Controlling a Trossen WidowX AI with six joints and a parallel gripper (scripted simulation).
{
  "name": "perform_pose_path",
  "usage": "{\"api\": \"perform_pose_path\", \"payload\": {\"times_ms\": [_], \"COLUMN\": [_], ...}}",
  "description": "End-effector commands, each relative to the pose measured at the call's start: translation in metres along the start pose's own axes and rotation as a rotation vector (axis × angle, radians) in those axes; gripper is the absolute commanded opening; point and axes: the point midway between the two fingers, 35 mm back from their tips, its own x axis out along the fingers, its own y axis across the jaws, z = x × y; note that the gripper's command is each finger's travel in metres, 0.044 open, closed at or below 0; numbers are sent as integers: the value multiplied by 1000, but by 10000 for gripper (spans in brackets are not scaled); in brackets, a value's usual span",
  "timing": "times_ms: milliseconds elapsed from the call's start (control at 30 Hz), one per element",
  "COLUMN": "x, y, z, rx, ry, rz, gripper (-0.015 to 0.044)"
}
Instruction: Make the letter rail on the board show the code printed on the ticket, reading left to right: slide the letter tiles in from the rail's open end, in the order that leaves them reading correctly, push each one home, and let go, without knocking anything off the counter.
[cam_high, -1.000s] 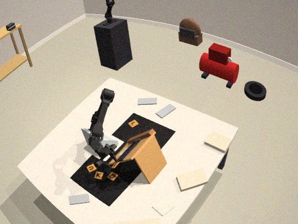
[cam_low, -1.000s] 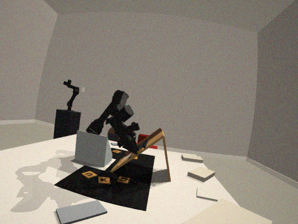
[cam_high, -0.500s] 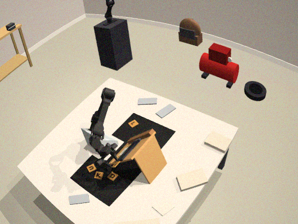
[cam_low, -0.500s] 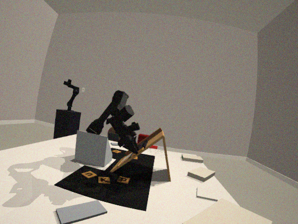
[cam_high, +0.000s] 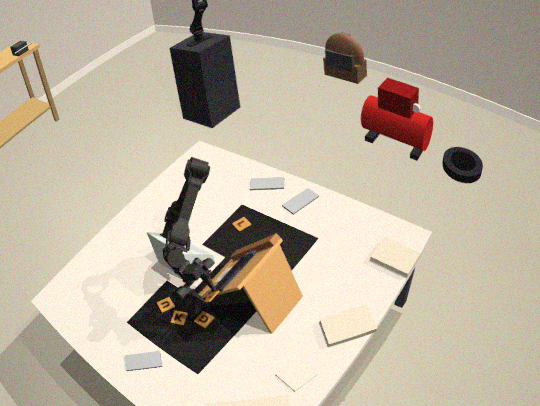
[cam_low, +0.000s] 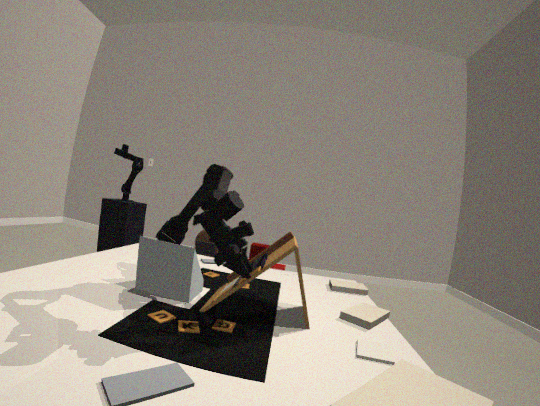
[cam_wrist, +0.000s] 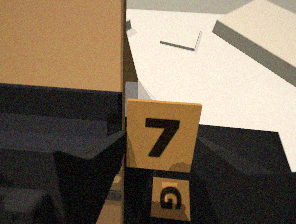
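My gripper (cam_wrist: 160, 138) (cam_high: 202, 291) (cam_low: 243, 270) is shut on an orange tile marked 7 (cam_wrist: 162, 134) and holds it upright at the lower, open end of the dark letter rail (cam_wrist: 55, 112) on the tilted wooden board (cam_high: 272, 287) (cam_low: 281, 248) (cam_wrist: 60, 42). Three orange tiles lie on the black mat (cam_high: 197, 352) (cam_low: 235, 350) below: U (cam_high: 165, 304) (cam_low: 161, 316), K (cam_high: 179, 317) (cam_low: 189, 326) and G (cam_high: 204, 319) (cam_low: 223, 326) (cam_wrist: 171, 198). An L tile (cam_high: 241, 224) lies at the mat's far end. A grey wedge stand (cam_high: 159, 245) (cam_low: 167, 270) sits beside the arm; I cannot read any ticket on it.
Flat grey plates (cam_high: 266, 183) (cam_high: 300, 200) (cam_high: 143, 360) and cream slabs (cam_high: 395, 255) (cam_high: 348, 324) lie scattered on the white table. A thin white sheet (cam_high: 296, 375) lies near the front edge. The floor holds a dark pedestal, a red compressor and a tyre.
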Motion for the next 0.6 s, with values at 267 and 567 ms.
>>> {"api": "perform_pose_path", "payload": {"times_ms": [267, 567], "x": [0, 0], "y": [7, 11], "z": [-2, -3], "rx": [7, 7], "ry": [3, 3], "rz": [-3, -2], "gripper": [0, 0]}}
